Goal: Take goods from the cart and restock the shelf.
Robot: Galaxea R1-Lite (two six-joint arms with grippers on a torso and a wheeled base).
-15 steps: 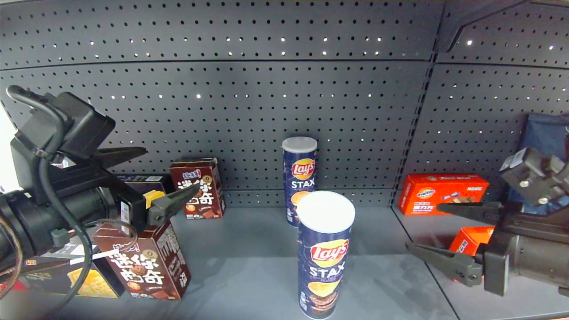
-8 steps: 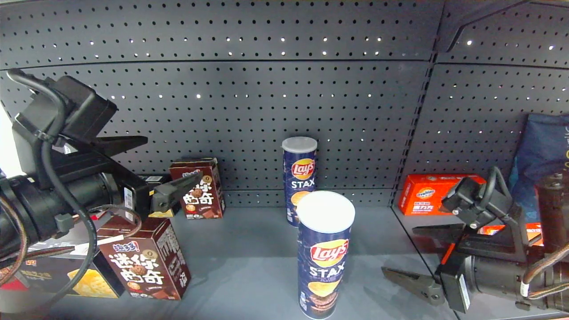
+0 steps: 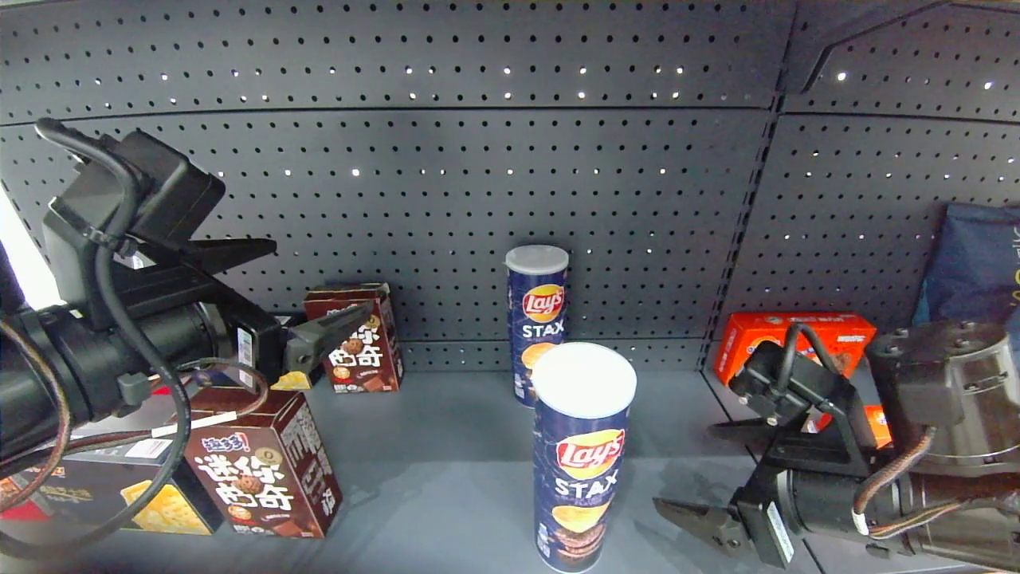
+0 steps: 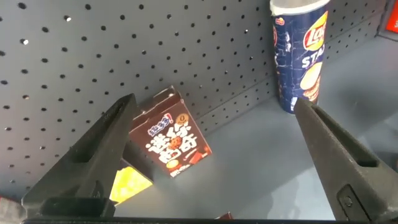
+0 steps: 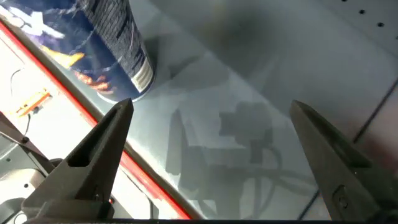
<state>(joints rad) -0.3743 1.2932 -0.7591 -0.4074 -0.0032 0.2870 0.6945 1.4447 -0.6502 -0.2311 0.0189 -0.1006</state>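
Observation:
Two blue chip cans stand on the grey shelf (image 3: 446, 446): a front can (image 3: 582, 454) and a rear can (image 3: 536, 319) by the pegboard. A brown cookie box (image 3: 267, 466) stands at the front left, another brown box (image 3: 355, 331) behind it. My left gripper (image 3: 315, 287) hangs open and empty above the front box; in the left wrist view the left gripper (image 4: 213, 106) frames the rear brown box (image 4: 171, 143) and rear can (image 4: 301, 56). My right gripper (image 3: 689, 470) is open and empty, low, right of the front can. In the right wrist view the right gripper (image 5: 211, 107) sits beside that can (image 5: 118, 43).
An orange box (image 3: 789, 339) lies at the back right, a dark blue bag (image 3: 968, 263) beyond it. A dark cracker box (image 3: 119, 502) lies at the front left. The shelf's red front edge (image 5: 93, 118) runs under the can. Pegboard (image 3: 478, 175) closes the back.
My right arm has swung down and left, bringing its open gripper closer to the front can. My left arm has hardly moved above the brown box. The goods have not moved.

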